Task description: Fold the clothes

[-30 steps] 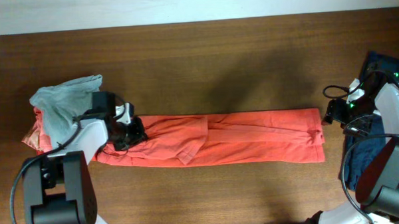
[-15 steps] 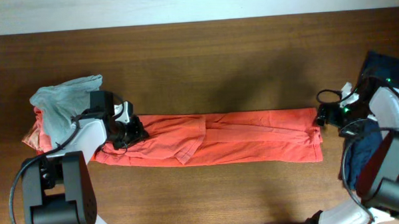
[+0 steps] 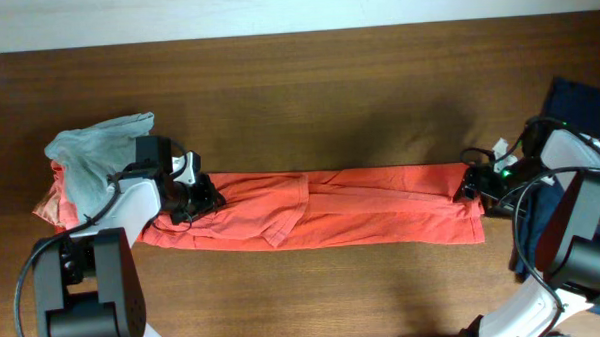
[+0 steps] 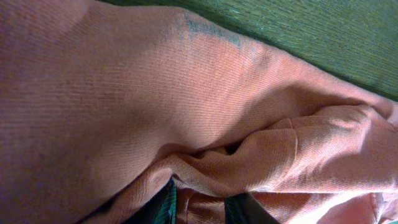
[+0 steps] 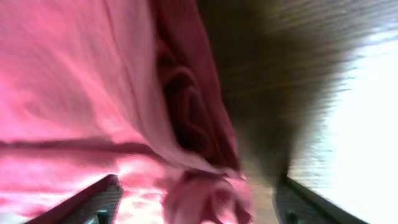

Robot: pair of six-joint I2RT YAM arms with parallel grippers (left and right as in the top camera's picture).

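A coral-red shirt [image 3: 341,209], one of the clothes, lies folded into a long strip across the table. My left gripper [image 3: 203,200] rests on its left end. In the left wrist view the shirt [image 4: 155,93] fills the frame. The left gripper [image 4: 205,213] is slightly open, with a slack fold of cloth between the dark fingertips [image 4: 163,208]. My right gripper [image 3: 468,188] sits at the strip's right end. In the right wrist view it [image 5: 199,205] stands wide open astride the bunched hem [image 5: 211,193], not closed on it.
A pale grey-blue shirt [image 3: 94,151] is heaped over another coral garment [image 3: 49,205] at the left edge, behind the left arm. Dark navy cloth [image 3: 583,104] lies at the right edge under the right arm. The brown wooden table [image 3: 328,97] runs back to a white wall.
The right gripper has moved left from just past the cloth onto the shirt's right end. The left jaws have parted slightly; the strip itself has barely shifted.
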